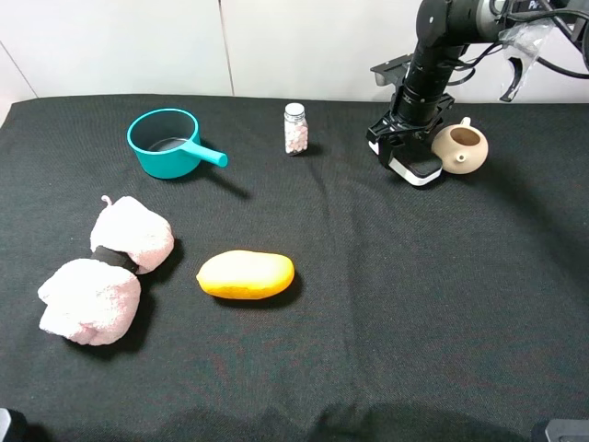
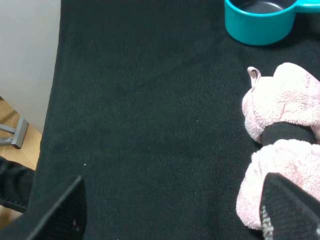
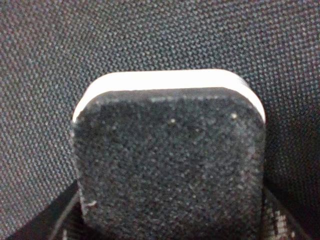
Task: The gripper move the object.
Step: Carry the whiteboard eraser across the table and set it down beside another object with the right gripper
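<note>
The object (image 1: 419, 172), a flat block with black felt on a white base, sits at the back right of the black cloth, just left of the cream teapot (image 1: 461, 147). My right gripper (image 1: 405, 149) comes down on it from above and is shut on it. In the right wrist view the object (image 3: 170, 160) fills the lower middle of the picture, with a dark finger (image 3: 42, 225) at either side of its near end. My left gripper (image 2: 170, 215) is open over the cloth, its fingers (image 2: 62, 212) wide apart with nothing between them, next to a pink fluffy bundle (image 2: 280, 165).
A teal saucepan (image 1: 166, 143) stands at the back left and a small jar (image 1: 295, 129) at the back middle. A yellow mango (image 1: 246, 274) lies in the centre. Two pink fluffy bundles (image 1: 132, 235) (image 1: 89, 301) lie at the left.
</note>
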